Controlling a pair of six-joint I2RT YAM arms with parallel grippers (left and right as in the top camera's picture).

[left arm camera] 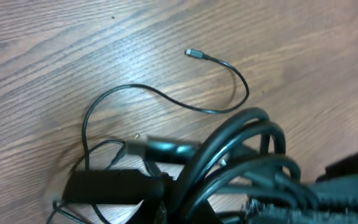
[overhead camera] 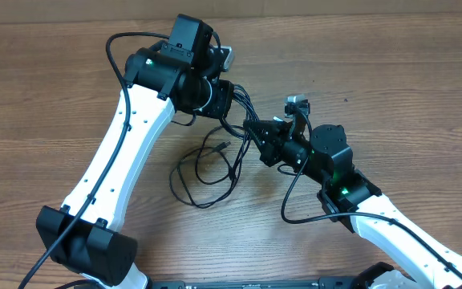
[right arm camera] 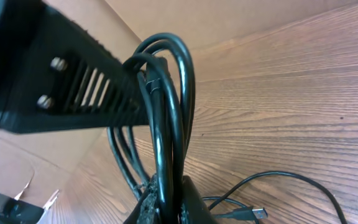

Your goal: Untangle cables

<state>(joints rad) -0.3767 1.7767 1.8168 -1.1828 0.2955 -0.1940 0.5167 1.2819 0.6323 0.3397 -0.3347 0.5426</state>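
The cables [overhead camera: 242, 111] are held as a bunch of black loops between my two grippers, above the table. My left gripper [overhead camera: 233, 103] is shut on the upper end of the bunch and my right gripper [overhead camera: 255, 132] is shut on the lower end. One thin cord [overhead camera: 201, 172] trails down and lies in a loose loop on the wood. In the left wrist view the loops [left arm camera: 247, 146] fan out from my left gripper [left arm camera: 179, 194], and a thin cord ends in a small plug [left arm camera: 194, 53]. The right wrist view shows my right gripper [right arm camera: 169, 200] clamping the loops [right arm camera: 166, 93], with a silvery plug [right arm camera: 255, 213] beside it.
The wooden table [overhead camera: 391, 88] carries only the trailing cord. The left arm [overhead camera: 119, 152] crosses the left half and the right arm [overhead camera: 359, 201] comes in from the bottom right. The left gripper's black body [right arm camera: 55, 81] sits close above the right gripper.
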